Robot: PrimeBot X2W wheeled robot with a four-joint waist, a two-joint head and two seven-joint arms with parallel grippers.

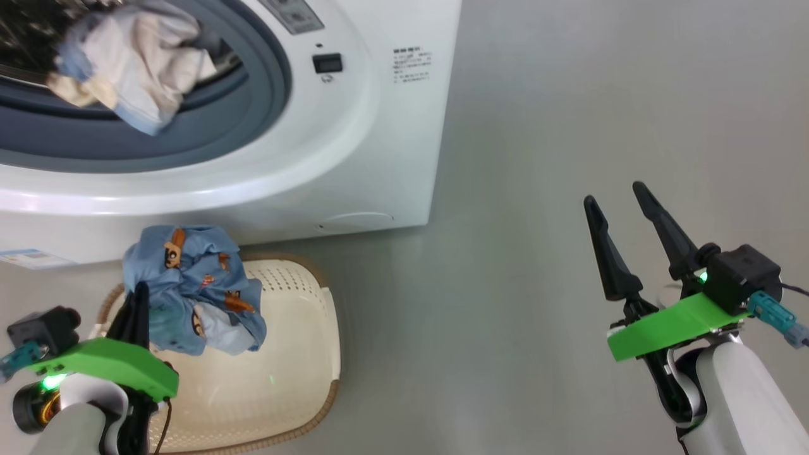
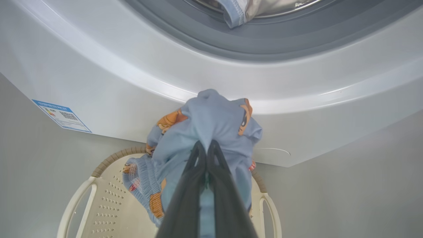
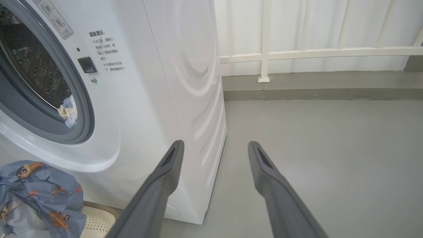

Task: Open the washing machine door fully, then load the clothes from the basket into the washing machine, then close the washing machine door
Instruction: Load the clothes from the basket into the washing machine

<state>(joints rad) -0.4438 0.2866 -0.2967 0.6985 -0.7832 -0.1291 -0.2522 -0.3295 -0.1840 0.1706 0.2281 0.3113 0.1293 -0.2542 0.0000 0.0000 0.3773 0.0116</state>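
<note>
My left gripper is shut on a blue garment with orange prints, lifted clear above the cream basket. In the left wrist view the blue garment bunches around my closed fingers, just below the washing machine's white front. Pale cream and blue clothes lie in the drum mouth, draped over the grey seal. My right gripper stands open over bare floor to the right of the washing machine. The washing machine door is out of view.
A grey floor stretches to the right of the machine. A white railing and wall stand behind it in the right wrist view. A blue label sticker sits low on the machine's front.
</note>
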